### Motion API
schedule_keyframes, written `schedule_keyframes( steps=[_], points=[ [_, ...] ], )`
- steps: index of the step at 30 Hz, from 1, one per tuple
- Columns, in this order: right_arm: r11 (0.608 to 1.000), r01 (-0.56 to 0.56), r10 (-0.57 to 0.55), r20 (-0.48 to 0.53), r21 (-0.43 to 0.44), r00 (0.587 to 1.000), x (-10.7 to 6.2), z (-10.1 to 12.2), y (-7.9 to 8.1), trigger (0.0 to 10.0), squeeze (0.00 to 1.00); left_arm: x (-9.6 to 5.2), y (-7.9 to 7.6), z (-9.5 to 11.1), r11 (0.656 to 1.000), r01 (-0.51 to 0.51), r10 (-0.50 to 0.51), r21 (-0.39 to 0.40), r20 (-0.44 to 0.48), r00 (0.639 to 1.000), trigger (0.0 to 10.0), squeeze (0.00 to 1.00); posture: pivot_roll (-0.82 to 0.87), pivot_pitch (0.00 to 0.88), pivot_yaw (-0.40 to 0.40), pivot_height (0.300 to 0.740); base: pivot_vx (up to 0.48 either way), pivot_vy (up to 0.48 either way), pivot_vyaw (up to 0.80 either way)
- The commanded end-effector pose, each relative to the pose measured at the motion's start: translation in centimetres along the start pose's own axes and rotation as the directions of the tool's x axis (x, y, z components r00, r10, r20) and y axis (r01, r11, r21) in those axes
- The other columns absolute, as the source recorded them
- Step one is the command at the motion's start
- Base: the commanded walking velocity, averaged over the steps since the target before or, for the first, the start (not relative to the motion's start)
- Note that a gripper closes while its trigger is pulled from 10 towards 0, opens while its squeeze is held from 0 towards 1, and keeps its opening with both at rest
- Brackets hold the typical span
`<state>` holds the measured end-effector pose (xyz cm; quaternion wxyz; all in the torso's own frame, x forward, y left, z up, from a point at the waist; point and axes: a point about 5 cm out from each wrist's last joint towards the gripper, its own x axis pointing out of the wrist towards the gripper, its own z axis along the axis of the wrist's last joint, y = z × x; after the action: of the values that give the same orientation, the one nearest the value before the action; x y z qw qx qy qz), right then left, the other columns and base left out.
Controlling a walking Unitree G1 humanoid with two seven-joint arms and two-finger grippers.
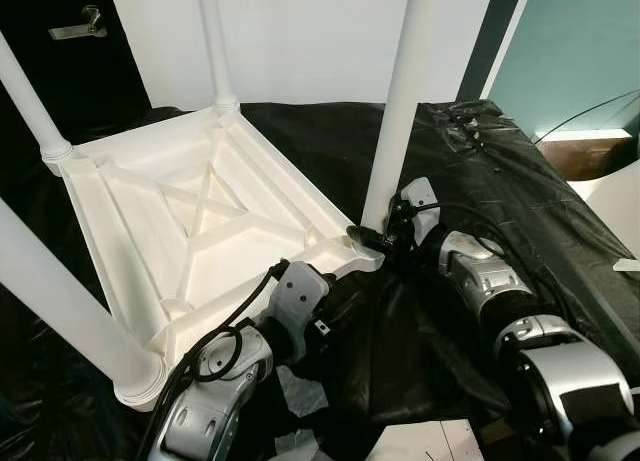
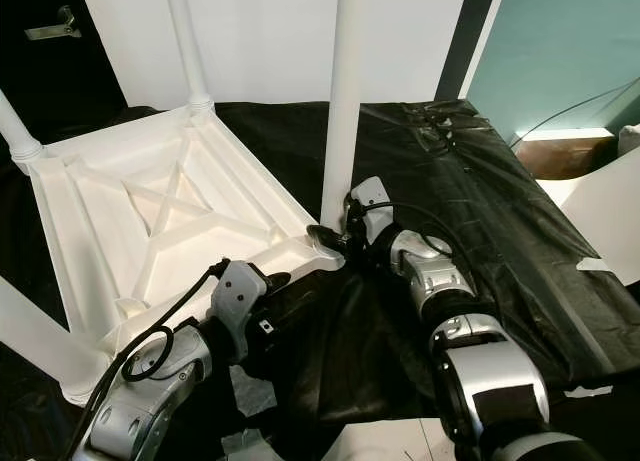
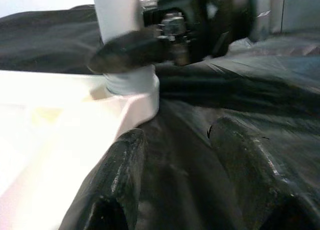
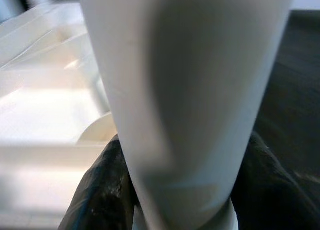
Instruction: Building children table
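A white children's table (image 1: 200,221) lies upside down on black plastic sheeting, its ribbed underside facing up. My right gripper (image 1: 372,241) is shut on the base of the near-right leg (image 1: 400,101), which stands upright in its corner socket. In the right wrist view that leg (image 4: 185,90) sits between the two black fingers (image 4: 100,190). My left gripper (image 3: 177,132) is open just above the sheeting, beside the table's front edge and a short way from that corner. Nothing is between its fingers (image 3: 125,160).
Three more white legs stand upright at the far-left (image 1: 25,96), back (image 1: 215,41) and near-left (image 1: 60,301) corners. A white panel and a dark door with a handle (image 1: 80,23) stand behind. White paper (image 1: 420,443) lies by my body. The sheeting (image 1: 500,181) runs on to the right.
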<state>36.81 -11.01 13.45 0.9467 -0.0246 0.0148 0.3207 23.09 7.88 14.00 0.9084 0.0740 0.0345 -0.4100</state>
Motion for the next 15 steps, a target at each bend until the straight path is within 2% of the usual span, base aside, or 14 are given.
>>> schedule_keyframes(
  steps=[1, 3, 8, 9, 11, 15],
  points=[
    [0.996, 0.084, -0.082, -0.060, 0.032, 0.995, -0.1, -1.4, 0.3, 10.0, 0.00, -0.1, 0.1, 0.0, 0.998, -0.061, 0.061, 0.007, -0.006, 0.998, 10.0, 0.00, 0.14, 0.053, -0.063, 0.740, 0.000, 0.000, 0.00],
    [0.986, 0.157, -0.154, -0.056, 0.054, 0.987, 0.0, -1.8, 1.3, 10.0, 0.00, -0.1, 0.1, 0.0, 0.998, -0.069, 0.069, 0.006, -0.005, 0.998, 10.0, 0.00, 0.14, 0.053, -0.063, 0.740, 0.000, 0.000, 0.00],
    [0.969, 0.231, -0.227, -0.050, 0.092, 0.973, 0.1, -2.1, 2.5, 10.0, 0.00, -0.2, 0.2, 0.0, 0.997, -0.079, 0.079, 0.005, -0.004, 0.997, 10.0, 0.00, 0.14, 0.053, -0.067, 0.740, 0.000, 0.000, 0.00],
    [0.933, 0.331, -0.327, -0.049, 0.144, 0.944, 0.0, -2.3, 3.5, 10.0, 0.00, -0.2, 0.3, 0.1, 0.996, -0.086, 0.086, 0.005, 0.000, 0.996, 10.0, 0.00, 0.14, 0.051, -0.068, 0.740, 0.000, 0.000, 0.00],
    [0.921, 0.354, -0.350, -0.055, 0.161, 0.935, 0.0, -2.4, 3.7, 10.0, 0.00, -0.2, 0.4, 0.1, 0.996, -0.087, 0.087, 0.005, 0.001, 0.996, 10.0, 0.00, 0.14, 0.051, -0.068, 0.740, 0.000, 0.000, 0.00],
    [0.924, 0.342, -0.337, -0.055, 0.170, 0.940, 0.0, -2.3, 4.6, 10.0, 0.00, -0.1, 0.4, 0.1, 0.996, -0.085, 0.085, 0.007, 0.003, 0.996, 10.0, 0.00, 0.14, 0.042, -0.064, 0.740, 0.000, 0.000, 0.00]
  ],
)
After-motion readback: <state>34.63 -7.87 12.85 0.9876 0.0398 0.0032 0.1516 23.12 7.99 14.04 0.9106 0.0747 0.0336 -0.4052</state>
